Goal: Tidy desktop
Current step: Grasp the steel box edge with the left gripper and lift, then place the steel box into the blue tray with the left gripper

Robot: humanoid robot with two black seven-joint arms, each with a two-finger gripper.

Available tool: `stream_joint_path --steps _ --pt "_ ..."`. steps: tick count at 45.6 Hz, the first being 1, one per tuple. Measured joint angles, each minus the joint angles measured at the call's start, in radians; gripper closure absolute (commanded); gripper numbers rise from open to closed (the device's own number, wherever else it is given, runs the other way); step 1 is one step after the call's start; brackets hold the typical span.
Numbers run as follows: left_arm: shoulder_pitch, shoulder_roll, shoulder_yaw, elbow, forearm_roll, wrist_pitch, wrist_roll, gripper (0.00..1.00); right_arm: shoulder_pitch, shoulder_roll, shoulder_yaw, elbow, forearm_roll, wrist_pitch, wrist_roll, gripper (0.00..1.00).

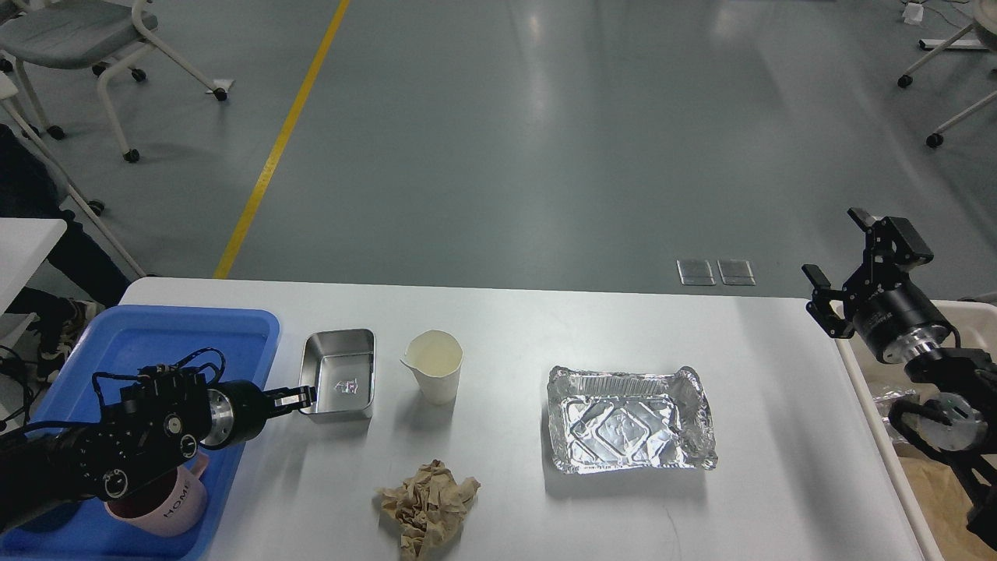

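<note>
Here, seen from above and slightly behind: a wide white desktop [514, 499] with rounded corners, filling the lower half of the frame, grey floor beyond it.

At lower left, a blue plastic tray [195, 327] resting on the desktop, with a pink mug [167, 502] marked "HOME" standing in its near part. Above the tray, coming in from the left edge, the black left arm, stretched toward centre. Left gripper [304, 399] at the near left corner of a small steel container [339, 372], fingers closed around that container's rim. Container rectangular, shiny, open-topped, sitting on the desktop just beside the tray's right edge.

Right of the container, near but apart, a pale paper cup [435, 365], upright, its rim pinched into a spout on the left side. Below the cup, toward the bottom edge of the frame, a crumpled brown paper wad [427, 502].

Right of centre, a rectangular foil tray [629, 421] with crinkled edges, lying flat and well apart from the cup.

At the right edge, a beige bin [872, 405] alongside the desktop. Above it, the right gripper [837, 261], raised off the table, fingers spread apart and holding nothing.

At upper left and upper right, wheeled chairs [93, 47] on the floor. A yellow floor line [273, 156] running diagonally at upper left.
</note>
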Motion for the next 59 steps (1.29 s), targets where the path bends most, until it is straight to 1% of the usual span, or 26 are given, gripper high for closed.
stream_joint_path --steps 3,11,21,26,33,39,47,53,59 --pt "-0.001 0.0 0.0 0.0 -0.001 -0.002 -0.01 1.0 0.0 0.0 0.0 0.0 0.0 -0.001 0.0 0.0" --pt "-0.011 0.017 0.0 -0.013 -0.001 -0.006 -0.029 1.0 0.0 0.0 0.0 0.0 0.0 -0.002 0.0 0.0" --pt "-0.039 0.063 -0.003 -0.029 -0.004 -0.02 -0.034 1.0 0.001 0.004 -0.001 0.002 0.0 -0.003 -0.001 0.0" --pt "-0.062 0.132 -0.003 -0.076 -0.006 -0.031 -0.034 1.0 0.001 0.002 -0.001 0.003 0.0 -0.003 -0.002 0.0" --pt "-0.105 0.261 -0.003 -0.17 -0.005 -0.041 -0.031 1.0 0.002 0.002 -0.002 0.003 0.0 -0.003 -0.002 0.0" --pt "-0.138 0.399 -0.003 -0.27 -0.006 -0.051 -0.029 1.0 0.003 0.006 -0.004 0.003 0.0 -0.003 -0.003 0.0" --pt "-0.144 0.601 -0.003 -0.406 -0.005 -0.058 -0.029 1.0 0.006 0.007 -0.005 0.003 0.0 -0.004 -0.004 0.0" --pt "-0.146 0.713 -0.01 -0.438 -0.004 -0.069 -0.033 0.99 0.005 0.003 -0.005 0.004 0.0 -0.004 -0.005 0.0" --pt "-0.145 0.749 -0.014 -0.435 -0.004 -0.078 -0.038 0.99 0.002 0.003 -0.005 0.005 0.0 -0.004 -0.005 0.0"
